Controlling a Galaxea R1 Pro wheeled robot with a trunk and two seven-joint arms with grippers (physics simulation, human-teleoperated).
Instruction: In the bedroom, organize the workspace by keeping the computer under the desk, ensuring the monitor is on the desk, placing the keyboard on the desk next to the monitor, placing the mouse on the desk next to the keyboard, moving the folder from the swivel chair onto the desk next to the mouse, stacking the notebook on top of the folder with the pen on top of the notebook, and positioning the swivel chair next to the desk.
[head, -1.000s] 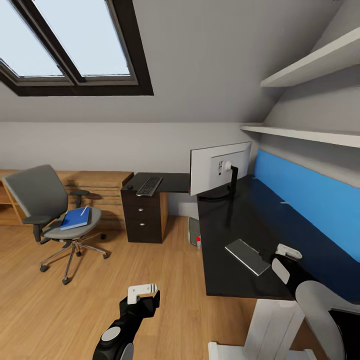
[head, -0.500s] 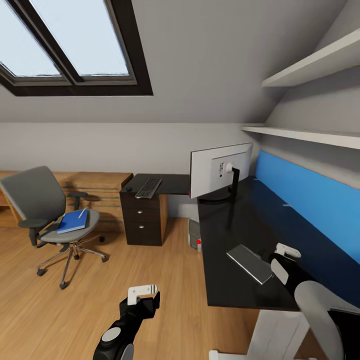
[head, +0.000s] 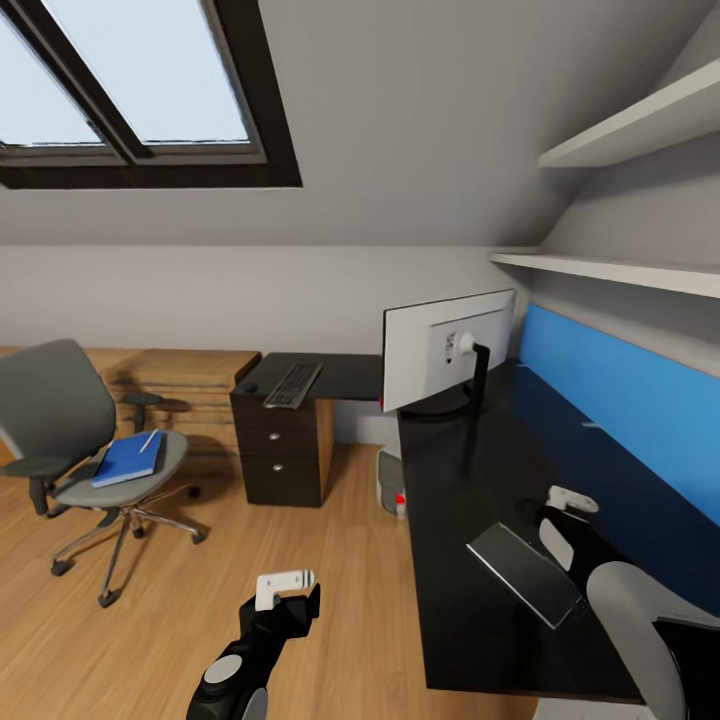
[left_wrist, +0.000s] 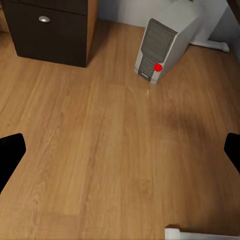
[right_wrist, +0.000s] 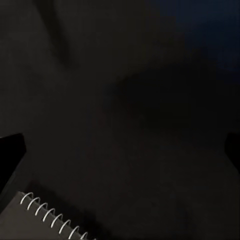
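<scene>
Head view shows us the bedroom workspace partly sorted. We see the monitor (head: 447, 350) upright on the black table (head: 480, 470), its pale back toward us, and the keyboard (head: 292, 385) on the far wing of the table above the drawer unit (head: 280, 450), near the monitor but not right beside it. A small dark lump at the keyboard's far end may be the mouse; we cannot tell. The computer (left_wrist: 162, 42) stands on the wooden floor (left_wrist: 100, 140) beside the drawer unit, just at the table's edge, so we judge that part close to done. The notebook (head: 527, 573), a grey spiral-bound pad, lies on the near stretch of the table.

Left to do, as we judge it: the blue folder (head: 128, 458) lies on the seat of the swivel chair (head: 70, 440) with the pen (head: 149, 441) on top of it, and the chair stands well apart from the table, out on the floor by the dresser (head: 180, 385).

Our right end effector (head: 565, 510) hangs over the table just beside the notebook, fingers spread and holding nothing; the right wrist view catches the spiral binding at its edge. Our left end effector (head: 285, 585) hovers over the floor, also spread and empty, well apart from the chair and folder
</scene>
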